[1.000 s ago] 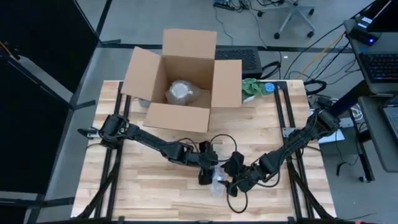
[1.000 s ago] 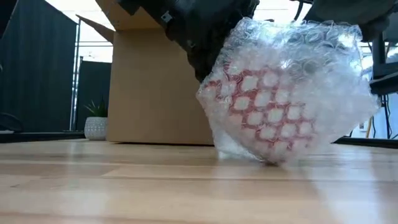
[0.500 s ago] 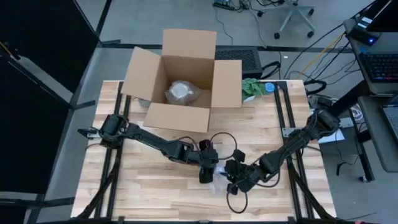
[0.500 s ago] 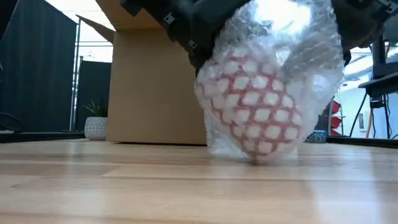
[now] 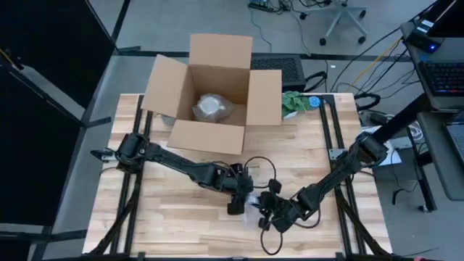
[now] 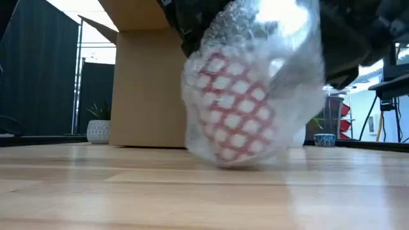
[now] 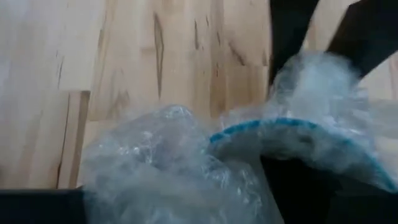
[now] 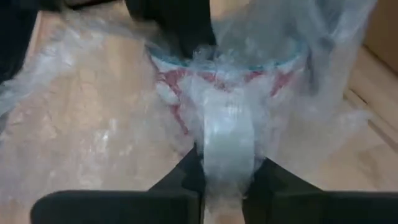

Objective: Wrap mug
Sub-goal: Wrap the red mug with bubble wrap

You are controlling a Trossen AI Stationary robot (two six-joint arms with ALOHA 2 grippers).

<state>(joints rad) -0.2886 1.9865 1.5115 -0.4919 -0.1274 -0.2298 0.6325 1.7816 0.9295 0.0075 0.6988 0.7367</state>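
The mug (image 6: 238, 108) has a red-and-white lattice pattern and a teal rim (image 8: 186, 62), and is swathed in clear bubble wrap (image 6: 287, 76). It stands tilted near the table's front middle, with its lower edge (image 6: 230, 161) on the wood. My left gripper (image 5: 236, 200) is at the mug's left side, closed on it. My right gripper (image 5: 268, 212) is just to the right of the mug, shut on a band of the wrap. My left gripper holds the wrapped mug at its rim (image 7: 249, 127), coming from the table's left. The wrap hides where its fingers meet the mug. The mug sits tilted, its lower edge on the table. My right gripper pinches a bunched band of bubble wrap (image 8: 227, 149) between its two fingers, coming from the table's right. The band runs up from the fingers over the mug's side.
An open cardboard box (image 5: 214, 94) with a wrapped bundle inside stands at the table's far middle. A green object (image 5: 293, 101) lies beside the box's right flap. Loose wrap (image 8: 81, 124) spreads on the wood around the mug. Bare wood lies to the left and right.
My right gripper has shut on the bubble wrap and drawn it over the mug's right side. Both grippers have moved a little toward the near edge. The mug has come more upright and shifted slightly toward the table's left, its lower edge still on the wood.
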